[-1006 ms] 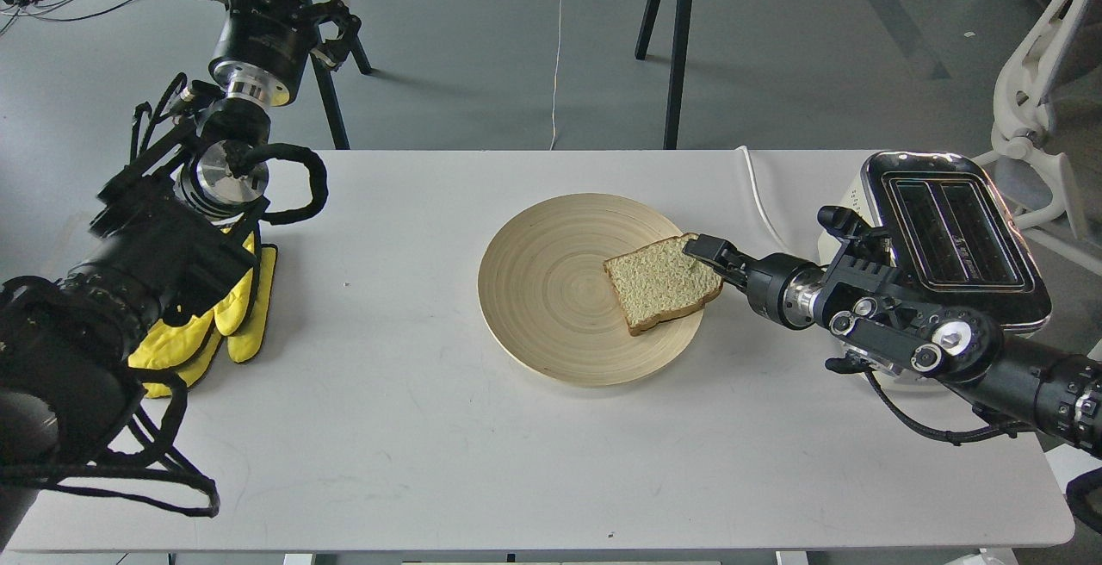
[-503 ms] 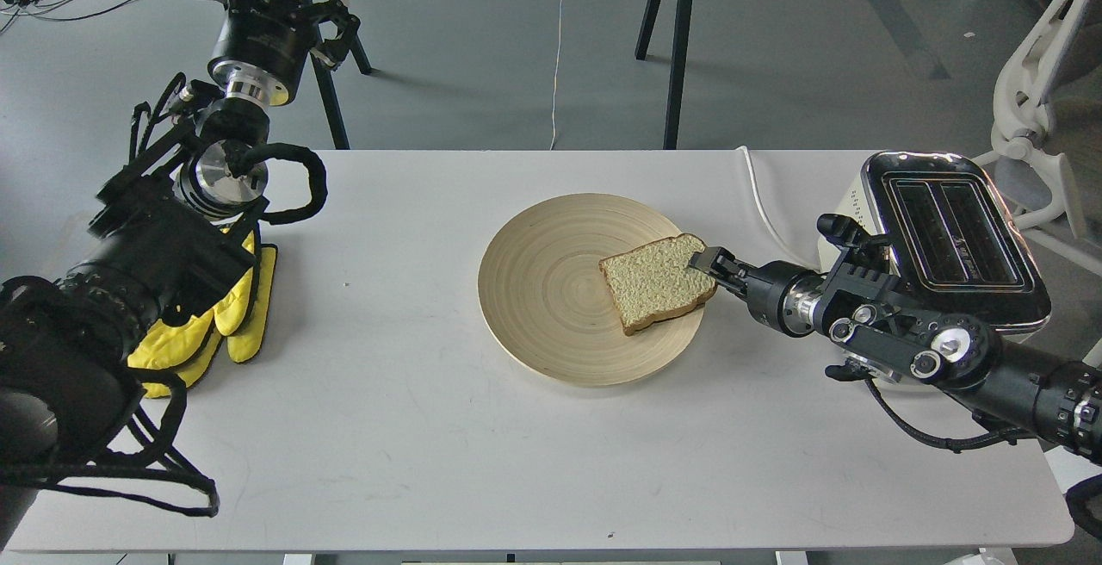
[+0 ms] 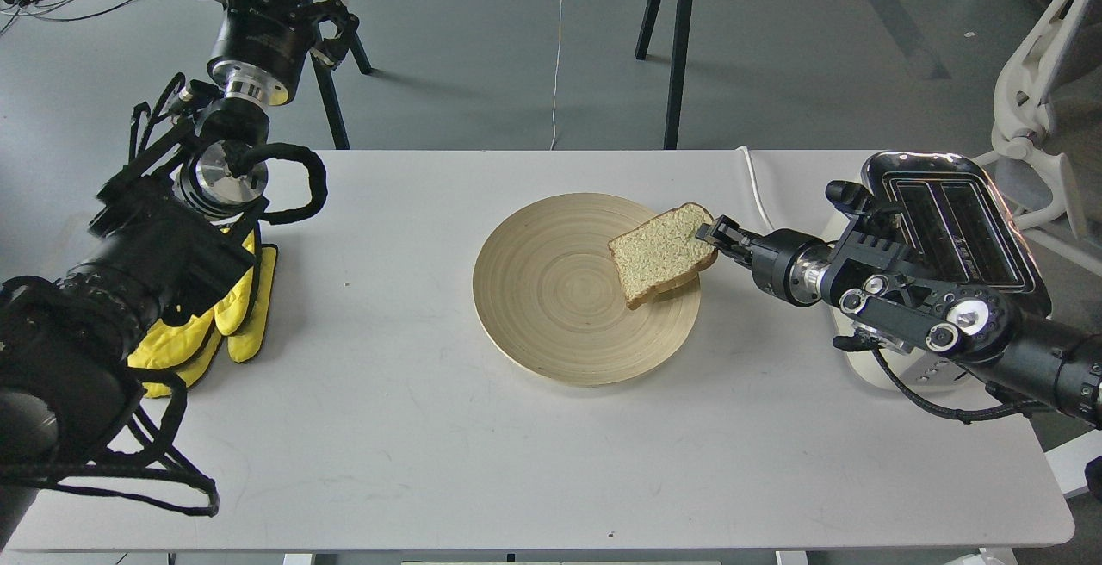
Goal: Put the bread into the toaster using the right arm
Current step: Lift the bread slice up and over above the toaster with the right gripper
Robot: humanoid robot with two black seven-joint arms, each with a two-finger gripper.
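A slice of tan bread (image 3: 659, 252) with a brown crust hangs tilted just above the right side of a round wooden plate (image 3: 551, 307). My right gripper (image 3: 711, 235) is shut on the bread's right edge and holds it lifted. The cream toaster (image 3: 951, 220) with a chrome top and two open slots stands at the table's right edge, behind my right arm. My left gripper (image 3: 331, 27) is raised beyond the table's far left corner; its fingers are too dark to tell apart.
Yellow gloves (image 3: 215, 324) lie at the table's left under my left arm. The toaster's white cord (image 3: 758, 195) runs across the table's back right. A second table's legs (image 3: 676, 48) stand behind. A white chair (image 3: 1042, 91) is at the far right.
My right gripper closed on the bread's right edge and lifted it up and toward the back. The plate shifted slightly left. The left arm has not moved.
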